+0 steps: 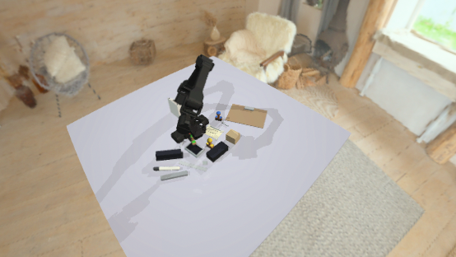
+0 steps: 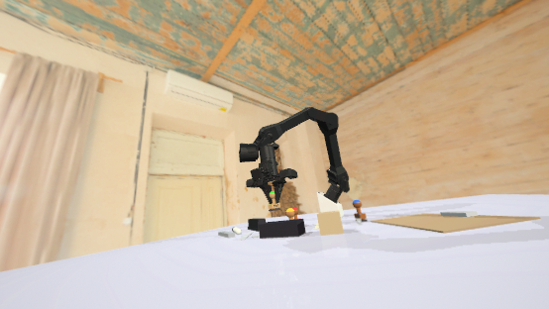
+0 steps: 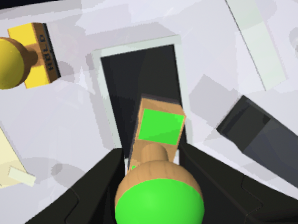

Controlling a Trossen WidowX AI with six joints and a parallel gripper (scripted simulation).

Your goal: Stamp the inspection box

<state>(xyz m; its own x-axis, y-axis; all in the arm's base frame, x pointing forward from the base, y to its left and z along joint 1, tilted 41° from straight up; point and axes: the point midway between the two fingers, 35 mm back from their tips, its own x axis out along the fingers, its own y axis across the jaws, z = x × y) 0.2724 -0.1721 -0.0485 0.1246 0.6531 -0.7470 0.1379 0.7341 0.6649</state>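
Observation:
My gripper [image 1: 190, 139] [image 2: 272, 192] [image 3: 152, 155] is shut on the PASS stamp [image 1: 191, 138] [image 2: 272, 198] [image 3: 158, 211], a wooden stamp with a green knob and a green label. It holds the stamp upright, a little above the ink pad [image 1: 197, 151] [image 3: 143, 86], a dark square in a pale frame. The cream card [image 1: 214, 132] lies just right of the gripper; only its edge [image 3: 9, 163] shows in the wrist view. The card's box is too small to make out.
A yellow-knobbed stamp [image 1: 210, 142] [image 2: 290, 213] [image 3: 20, 62] stands right of the pad, a blue one [image 1: 218, 115] [image 2: 357, 207] further back, and a red knob [image 2: 295, 210] shows beside the yellow. Two black blocks [image 1: 216, 151] [image 1: 169, 154], a small cardboard box [image 1: 233, 136] [image 2: 330, 223], a clipboard [image 1: 247, 115], a marker [image 1: 166, 168] and a grey bar [image 1: 174, 175] lie around.

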